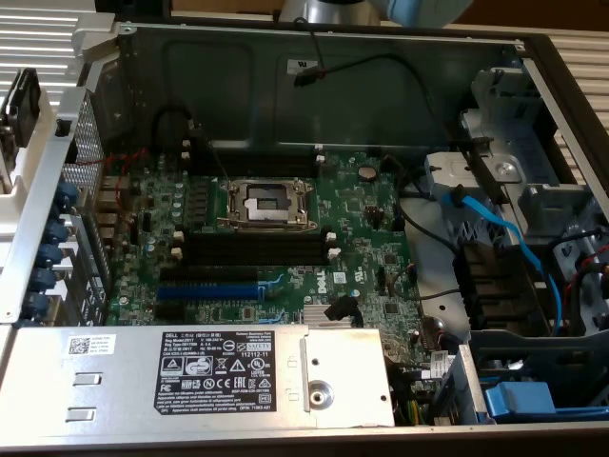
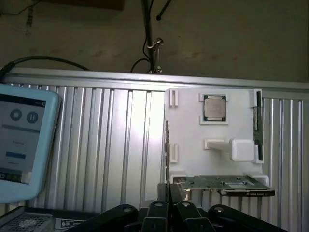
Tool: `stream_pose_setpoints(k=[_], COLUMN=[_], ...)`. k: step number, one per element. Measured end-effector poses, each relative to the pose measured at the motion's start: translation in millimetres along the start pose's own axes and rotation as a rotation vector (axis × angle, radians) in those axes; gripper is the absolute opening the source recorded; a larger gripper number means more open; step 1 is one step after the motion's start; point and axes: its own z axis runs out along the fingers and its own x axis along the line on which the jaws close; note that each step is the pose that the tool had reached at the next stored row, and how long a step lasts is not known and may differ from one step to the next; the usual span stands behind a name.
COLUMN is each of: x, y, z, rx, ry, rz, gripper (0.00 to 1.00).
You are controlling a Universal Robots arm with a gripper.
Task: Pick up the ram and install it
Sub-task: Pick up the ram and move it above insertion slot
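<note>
The tool (image 2: 170, 195) hangs with fingers drawn narrow, holding the ram; the stick reaches ahead from the fingertips, out of the white holder (image 2: 193, 125), where it was likely racked for a clean pinch; the black slots (image 1: 257, 249) lie bare.

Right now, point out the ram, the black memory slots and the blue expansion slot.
ram (image 2: 259, 126): wrist view, middle of the stick.
black memory slots (image 1: 255, 249): exterior view, middle of the bank.
blue expansion slot (image 1: 207, 291): exterior view, middle of its length.
</note>
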Motion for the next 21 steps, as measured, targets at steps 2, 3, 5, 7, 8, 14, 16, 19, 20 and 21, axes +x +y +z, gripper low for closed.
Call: stream_pose_setpoints(k=[2,3,5,7,8,14,16,19,20,21], x=[2.4,3.6,5.8,7.8,8.8,14.1,15.9,18.6,19.4,20.0], y=[-8.6,-13.0,-21.7,-30.5,-34.8,-61.1,-70.3,-83.6,-88.1,-92.4], z=[-4.8,-7.3,-11.6,-14.9,-16.4,-23.5,-25.6,-29.3,-30.3,-31.0], rx=[-0.0032,-0.0048,-0.0077,-0.0103,-0.0115,-0.0183,-0.0195,-0.0197,-0.0197,-0.0196], ry=[-0.0001,-0.0002,-0.0004,-0.0004,-0.0005,-0.0007,-0.0008,-0.0008,-0.0008,-0.0009], rz=[0.000,0.000,0.000,0.000,0.000,-0.001,-0.001,-0.001,-0.001,-0.001], gripper=[0.13,0.13,0.13,0.13,0.13,0.13,0.13,0.13,0.13,0.13])
